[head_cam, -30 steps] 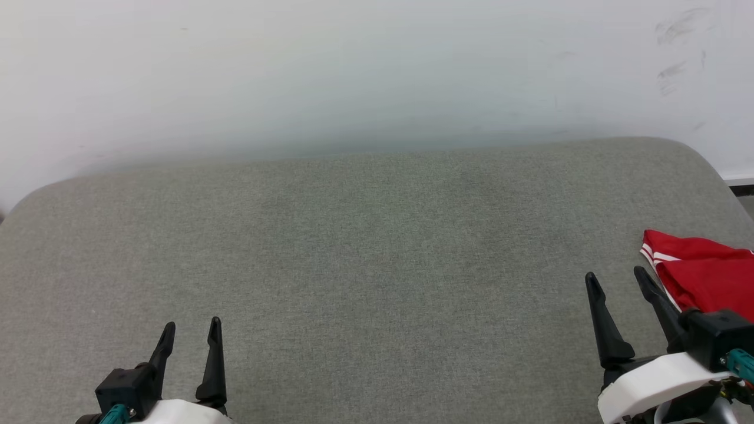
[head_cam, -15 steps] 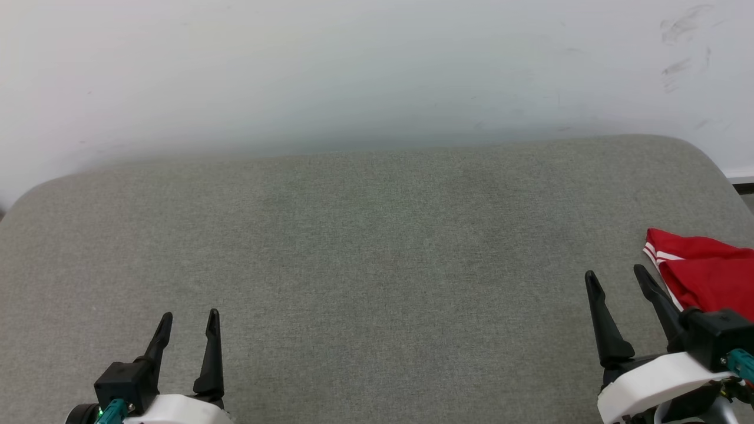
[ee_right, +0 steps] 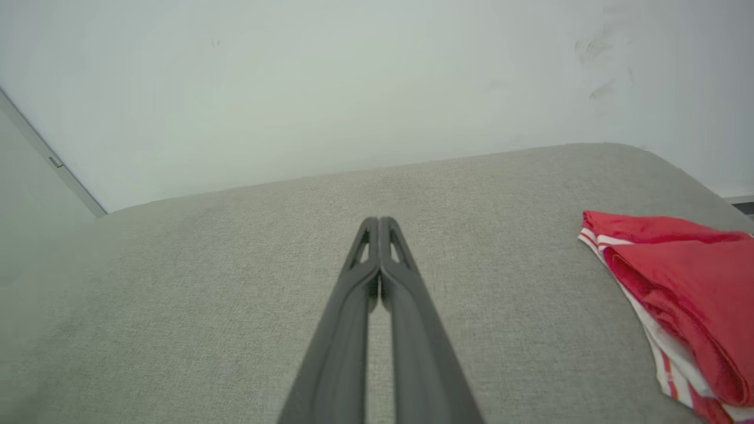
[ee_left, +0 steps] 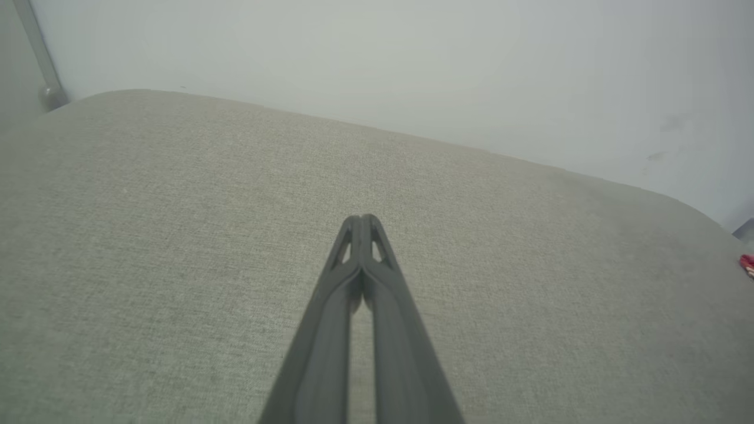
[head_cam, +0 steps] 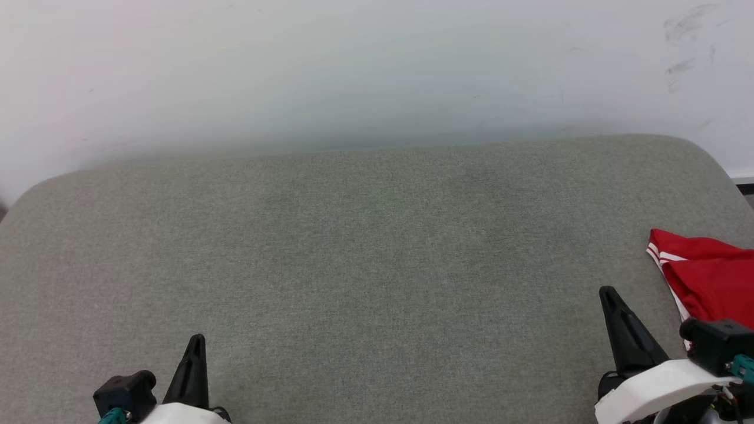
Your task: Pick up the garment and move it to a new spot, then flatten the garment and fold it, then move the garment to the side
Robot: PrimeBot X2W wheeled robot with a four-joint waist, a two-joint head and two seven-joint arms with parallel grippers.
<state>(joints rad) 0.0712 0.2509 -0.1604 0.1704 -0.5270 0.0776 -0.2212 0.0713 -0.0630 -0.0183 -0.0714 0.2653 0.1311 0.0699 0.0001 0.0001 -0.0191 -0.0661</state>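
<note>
Jaws of left gripper and right gripper: pressed together, empty. The garment lies bunched near the table's right edge, just beside the right gripper. Closed jaws would likely shove it off, not grasp it.

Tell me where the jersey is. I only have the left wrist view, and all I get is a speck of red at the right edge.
Observer: The garment lies folded over on itself on the grey cushion, at its right end, beside the right gripper.
Operator: Report that gripper's state.
Observer: In the right wrist view its fingers are pressed together with nothing between them; the cloth sits to their right, apart from the tips.
Operator: Describe the cloth's edge.
Observer: The edge facing the fingers carries white stripes; the rest is red.
</note>
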